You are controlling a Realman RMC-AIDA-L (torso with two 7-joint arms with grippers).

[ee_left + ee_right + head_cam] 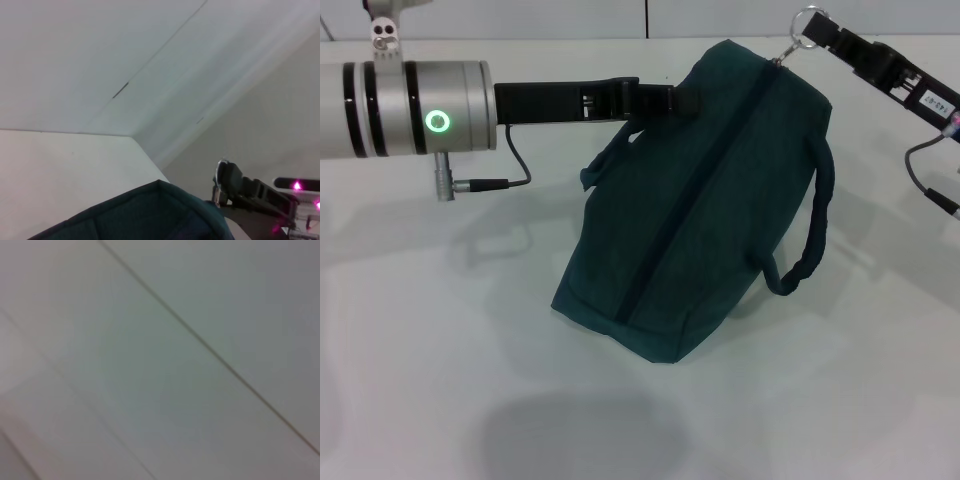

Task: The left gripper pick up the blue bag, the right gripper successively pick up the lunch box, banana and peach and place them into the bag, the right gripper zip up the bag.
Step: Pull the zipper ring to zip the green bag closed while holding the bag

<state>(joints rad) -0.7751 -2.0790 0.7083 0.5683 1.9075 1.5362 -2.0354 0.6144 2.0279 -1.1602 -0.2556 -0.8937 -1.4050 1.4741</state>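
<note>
Bag (pixel 695 200) hangs zipped, long axis toward right gripper (pixel 807 28).

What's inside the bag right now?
Cannot tell: the bag looks zipped along its top, so its contents are covered. The right gripper is at the zipper pull; the left gripper holds its other side.

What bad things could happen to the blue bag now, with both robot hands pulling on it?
The right gripper holds the ring at the zipper end, so a hard pull might snap the ring or tip the bag.

The left gripper pinches only the bag's top edge; the fabric might slip out, letting the bag flop onto the table.
</note>
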